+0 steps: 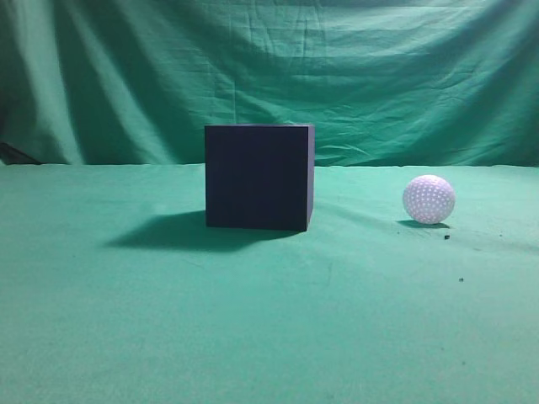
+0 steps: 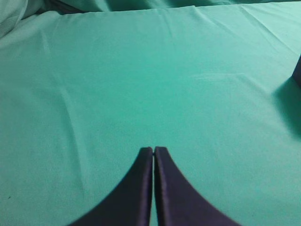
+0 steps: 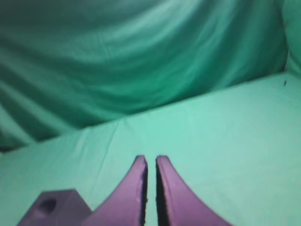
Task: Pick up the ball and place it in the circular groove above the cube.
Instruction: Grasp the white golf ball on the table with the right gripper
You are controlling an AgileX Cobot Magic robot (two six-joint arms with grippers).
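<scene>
On the green-draped bench (image 1: 269, 337), the cube (image 1: 258, 177) stands near the middle, dark and sharp-edged, casting a shadow to its left. From the exterior view its top face is edge-on, so the groove cannot be seen there; the right wrist view shows the cube (image 3: 55, 207) at the lower left with a round groove (image 3: 47, 205) sunk in its top, and nothing sits in it. That cube is cut off by the frame's bottom edge. The ball (image 1: 429, 199), white and dimpled, rests on the cloth well to the right of the cube, apart from it. Two small dark specks lie near the ball, too small to identify.

Neither arm appears in the exterior view. The left gripper (image 2: 154, 149) hovers over bare cloth, its tips pressed together and holding nothing; a dark sliver at the right edge is too cropped to identify with certainty. The right gripper (image 3: 150, 158) has its tips drawn nearly together, a thin slit between them, also empty.
</scene>
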